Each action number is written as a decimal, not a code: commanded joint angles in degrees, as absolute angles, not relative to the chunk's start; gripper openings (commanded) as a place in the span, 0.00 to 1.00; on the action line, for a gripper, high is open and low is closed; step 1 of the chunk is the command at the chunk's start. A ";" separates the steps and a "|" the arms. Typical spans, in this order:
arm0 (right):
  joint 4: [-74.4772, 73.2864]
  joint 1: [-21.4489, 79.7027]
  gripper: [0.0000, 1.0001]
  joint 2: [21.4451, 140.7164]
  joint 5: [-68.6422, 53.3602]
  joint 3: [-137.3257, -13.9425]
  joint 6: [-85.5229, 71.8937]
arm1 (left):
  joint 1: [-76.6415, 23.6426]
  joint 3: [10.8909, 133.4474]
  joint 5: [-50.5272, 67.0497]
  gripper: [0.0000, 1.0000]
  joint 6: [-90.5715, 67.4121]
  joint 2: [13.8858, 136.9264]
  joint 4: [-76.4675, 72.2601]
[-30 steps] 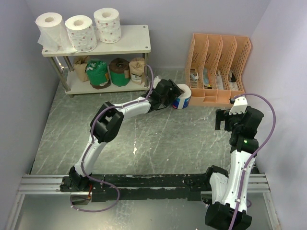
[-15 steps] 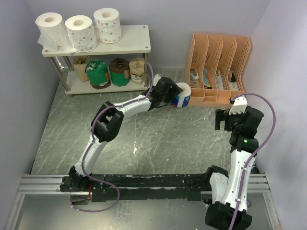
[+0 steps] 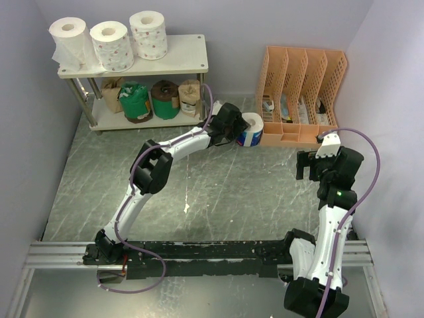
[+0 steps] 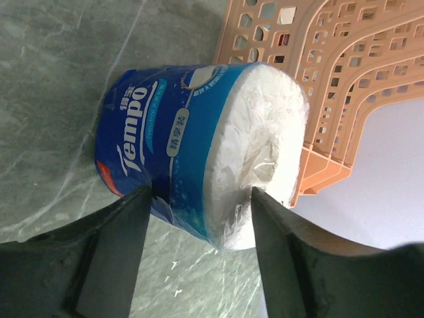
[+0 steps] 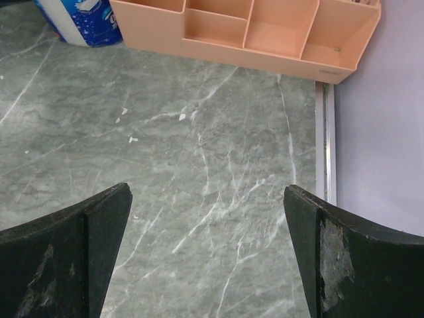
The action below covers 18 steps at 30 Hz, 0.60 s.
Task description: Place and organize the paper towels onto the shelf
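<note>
Left gripper (image 4: 200,191) straddled the Tempo roll (image 4: 165,139) by the orange file organizer (image 4: 318,79); you couldn't tell if it'd clamped, prob. set to carry it to shelf (image 3: 185,56).

— What encloses the space?
— Pale lilac walls (image 3: 232,20) on three sides, evenly lit.
— And underneath?
— A grey-green marbled table (image 3: 232,192), a metal rail (image 3: 56,255) along its near edge, an orange organizer (image 3: 339,73) back right.
</note>
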<state>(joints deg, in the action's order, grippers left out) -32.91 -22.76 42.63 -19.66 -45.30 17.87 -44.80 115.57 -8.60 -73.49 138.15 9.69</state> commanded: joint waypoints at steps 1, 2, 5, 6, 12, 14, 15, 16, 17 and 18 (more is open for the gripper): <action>-32.87 -22.68 1.00 42.66 -20.49 -44.87 18.60 | -44.96 119.72 -9.90 0.68 -72.94 139.18 15.04; -32.86 -22.68 1.00 42.75 -20.56 -44.96 18.61 | -44.95 120.12 -9.93 0.65 -72.82 139.16 15.31; -33.00 -22.68 1.00 42.89 -20.65 -44.96 18.59 | -44.95 120.57 -9.72 0.49 -71.86 139.32 14.90; -33.01 -22.68 1.00 42.85 -20.65 -45.03 18.69 | -44.91 120.73 -9.15 0.42 -71.70 139.43 14.55; -32.96 -22.68 1.00 42.30 -20.65 -44.99 18.66 | -44.73 121.78 -6.27 0.37 -71.16 140.87 13.11; -32.96 -22.68 1.00 42.30 -20.65 -45.00 18.59 | -44.74 122.55 -5.89 0.38 -70.83 141.46 13.22; -32.96 -22.68 1.00 42.23 -20.65 -44.99 18.62 | -44.74 122.58 -5.54 0.35 -70.70 141.58 13.02; -32.95 -22.72 1.00 42.19 -20.65 -44.95 18.63 | -44.73 122.30 -5.26 0.25 -70.59 141.59 12.64; -32.96 -22.69 1.00 42.17 -20.70 -44.99 18.60 | -44.69 122.04 -5.25 0.10 -70.50 141.47 12.34; -32.96 -22.68 1.00 42.11 -20.66 -44.97 18.58 | -44.73 121.83 -5.23 0.07 -70.31 141.38 12.17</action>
<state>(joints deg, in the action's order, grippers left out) -32.91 -22.76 42.85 -20.16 -45.30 18.06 -44.27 121.10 -8.10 -71.92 139.52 13.45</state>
